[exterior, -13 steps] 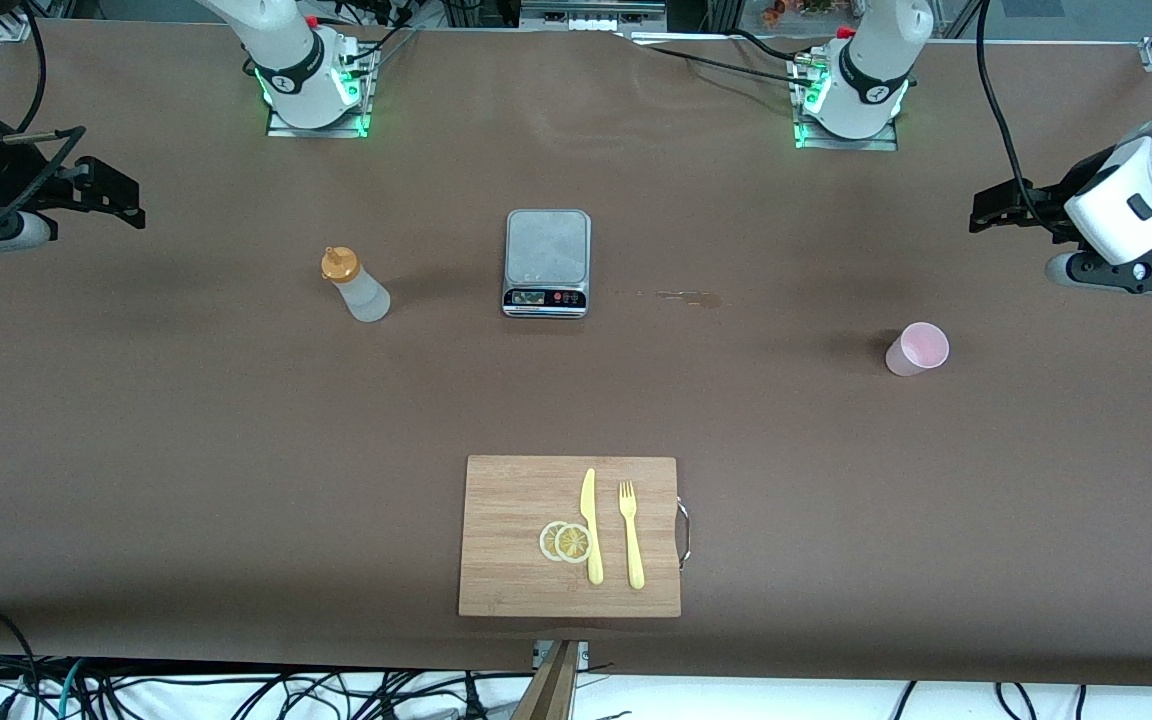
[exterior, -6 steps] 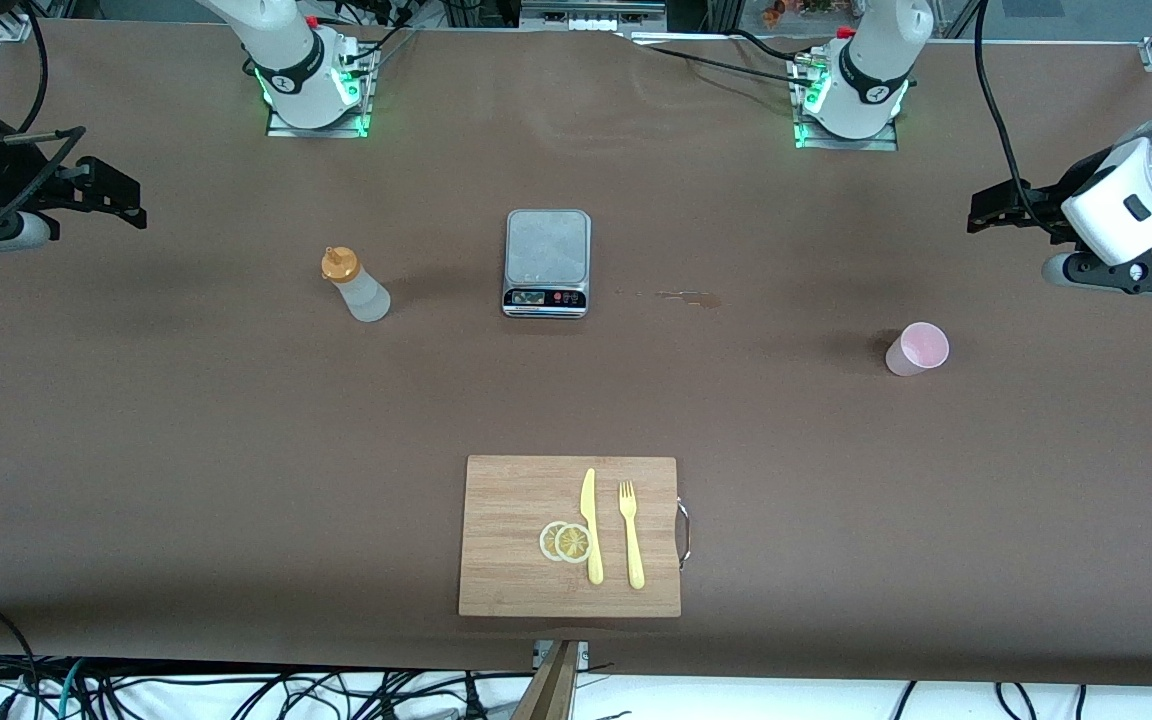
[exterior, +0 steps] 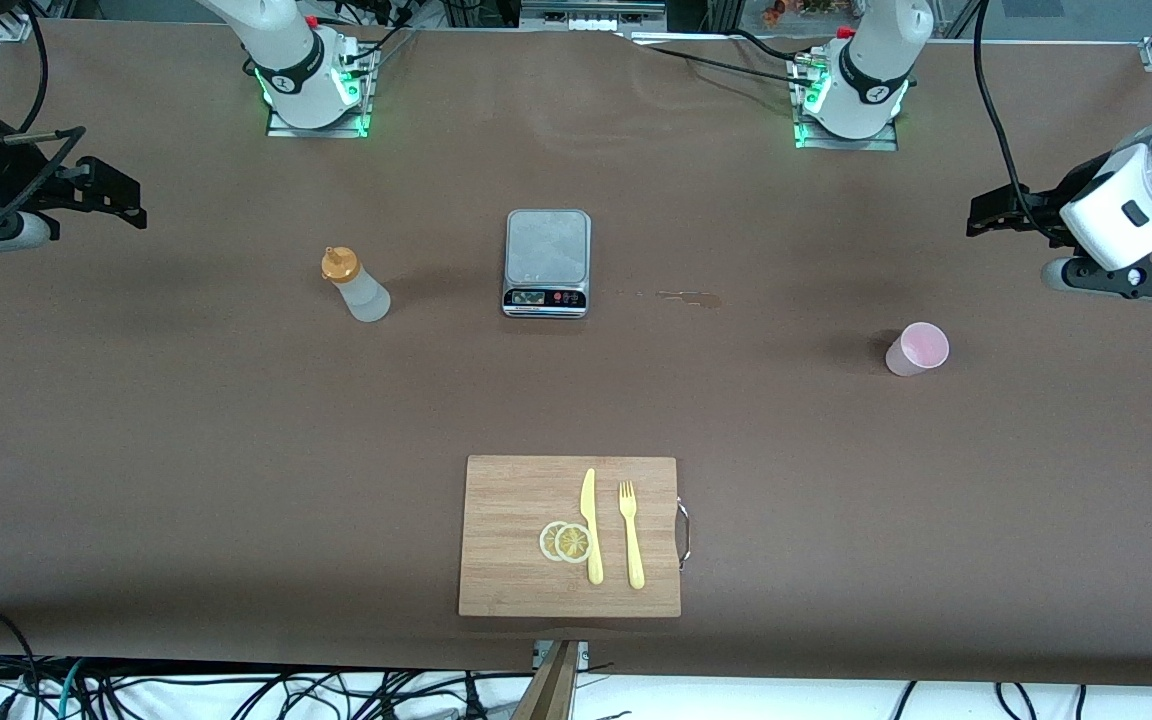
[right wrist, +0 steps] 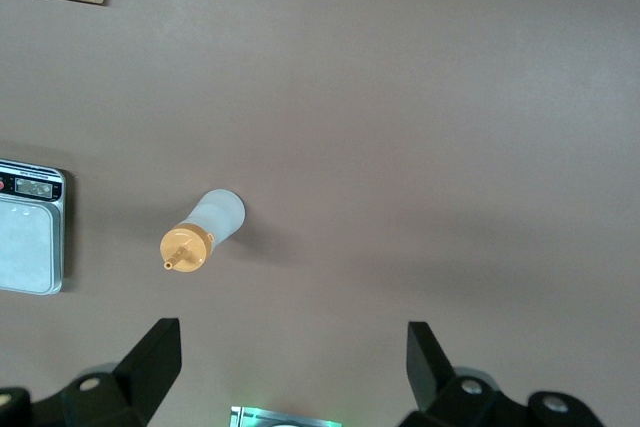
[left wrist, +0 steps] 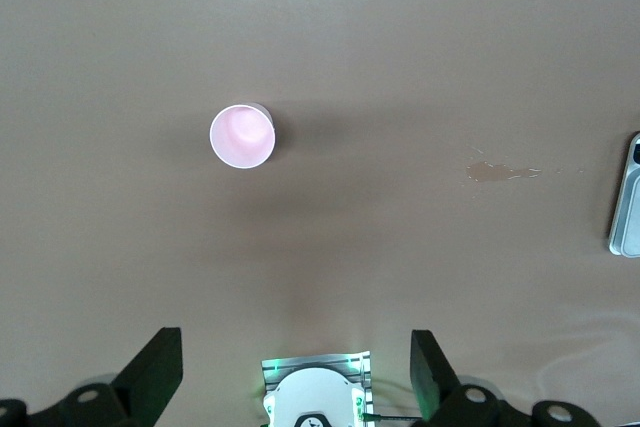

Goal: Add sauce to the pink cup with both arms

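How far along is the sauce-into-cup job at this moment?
Barely begun. Done: nothing; the sauce stands untouched beside the scale, and the pink cup sits apart at the left arm's end, looking empty. In hand: the left end effector hangs open above the table near the cup; the right end effector hangs open near the bottle. Left: grasp both, bring together, squeeze.

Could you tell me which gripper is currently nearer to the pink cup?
The left gripper, open, hangs over the left arm's end of the table, close to the pink cup. The right gripper, open, is over the right arm's end.
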Robot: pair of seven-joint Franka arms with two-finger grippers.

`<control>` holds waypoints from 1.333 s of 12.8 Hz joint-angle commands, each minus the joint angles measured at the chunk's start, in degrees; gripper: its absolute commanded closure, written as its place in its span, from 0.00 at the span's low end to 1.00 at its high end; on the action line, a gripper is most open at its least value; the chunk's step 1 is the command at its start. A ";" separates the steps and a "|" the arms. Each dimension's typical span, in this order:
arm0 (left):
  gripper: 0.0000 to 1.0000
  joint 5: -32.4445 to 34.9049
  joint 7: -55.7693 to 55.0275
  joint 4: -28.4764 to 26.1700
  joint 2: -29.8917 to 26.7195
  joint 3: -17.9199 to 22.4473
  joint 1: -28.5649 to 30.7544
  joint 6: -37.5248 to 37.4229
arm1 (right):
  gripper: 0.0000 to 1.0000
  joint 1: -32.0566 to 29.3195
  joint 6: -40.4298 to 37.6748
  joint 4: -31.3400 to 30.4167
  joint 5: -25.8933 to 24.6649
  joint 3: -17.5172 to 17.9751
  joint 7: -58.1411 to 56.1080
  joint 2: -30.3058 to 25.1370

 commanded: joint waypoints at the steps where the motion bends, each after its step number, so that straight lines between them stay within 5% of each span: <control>1: 0.00 0.71 0.67 0.23 1.95 -0.22 2.75 1.04 | 0.00 -0.11 -0.91 0.53 0.91 -0.06 0.76 -0.04; 4: 0.00 2.80 8.12 -2.92 3.01 -0.22 3.20 5.24 | 0.00 -0.11 -0.91 0.61 0.91 -0.06 0.76 -0.04; 17: 0.01 5.89 12.00 -33.33 2.57 3.91 4.87 42.14 | 0.00 -0.11 -0.82 0.61 0.91 -0.06 0.76 -0.04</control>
